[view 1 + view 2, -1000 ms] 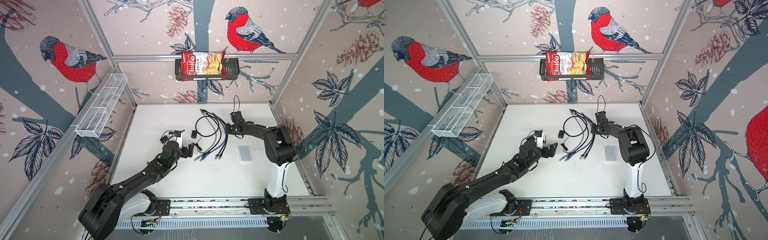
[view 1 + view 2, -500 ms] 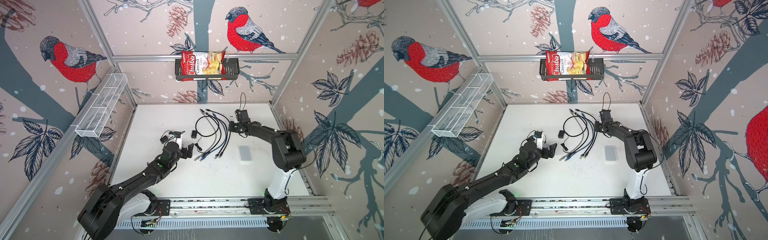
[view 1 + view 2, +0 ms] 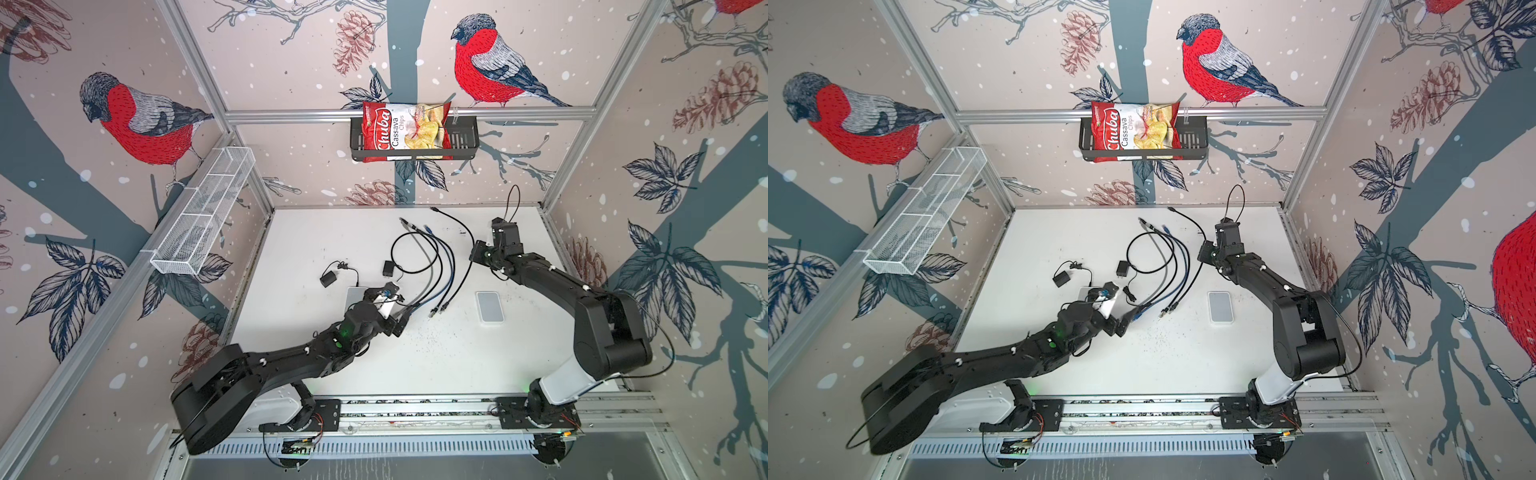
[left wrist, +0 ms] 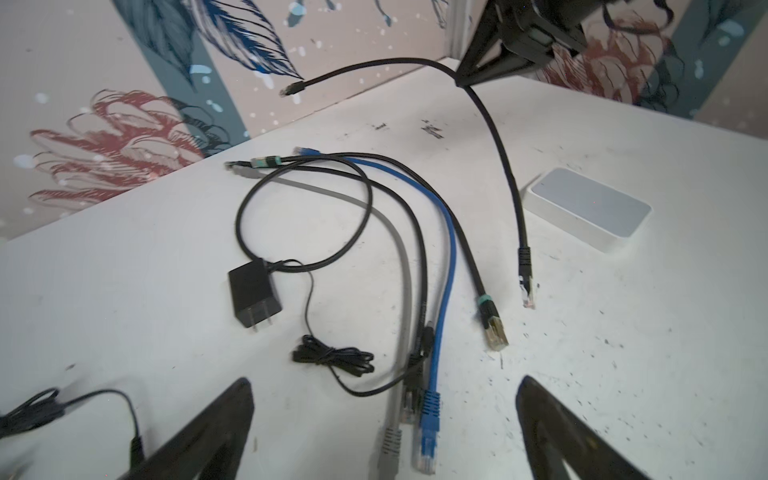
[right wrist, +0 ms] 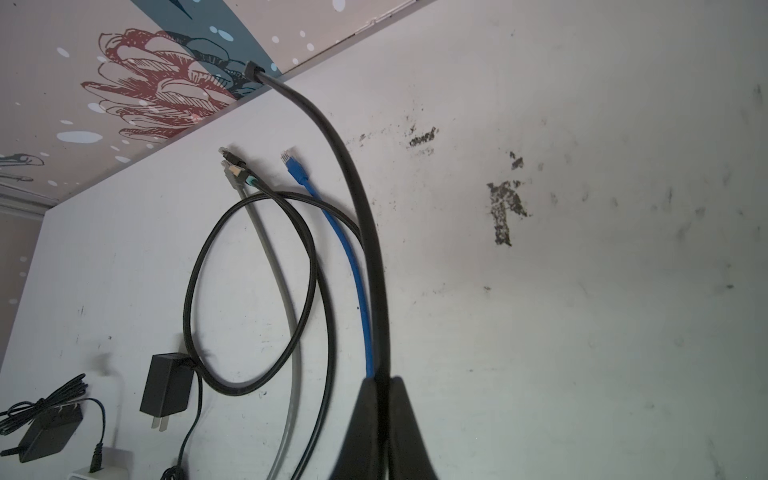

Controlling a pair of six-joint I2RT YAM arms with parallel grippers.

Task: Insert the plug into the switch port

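The white switch (image 3: 489, 306) (image 3: 1220, 306) (image 4: 590, 208) lies flat on the table, right of the cables. My right gripper (image 5: 383, 380) (image 3: 473, 254) (image 3: 1203, 256) is shut on the middle of a black network cable (image 4: 505, 166), lifted off the table. That cable's clear plug (image 4: 527, 291) (image 3: 444, 307) hangs down to the table left of the switch. Its other end (image 4: 291, 89) is in the air. My left gripper (image 4: 384, 382) (image 3: 402, 307) (image 3: 1122, 306) is open and low over the grey (image 4: 390, 444) and blue (image 4: 426, 440) cable plugs.
A gold-tipped black cable (image 4: 496, 334) lies between the blue cable and the held one. Two black power adapters (image 4: 254, 297) (image 3: 328, 279) with thin leads lie left of the cables. Another white box (image 3: 354, 296) sits partly under my left wrist. Cage walls enclose the table.
My right arm has swung to the right and up with the black cable, pulling it away from the bundle. The left arm has moved to the right.
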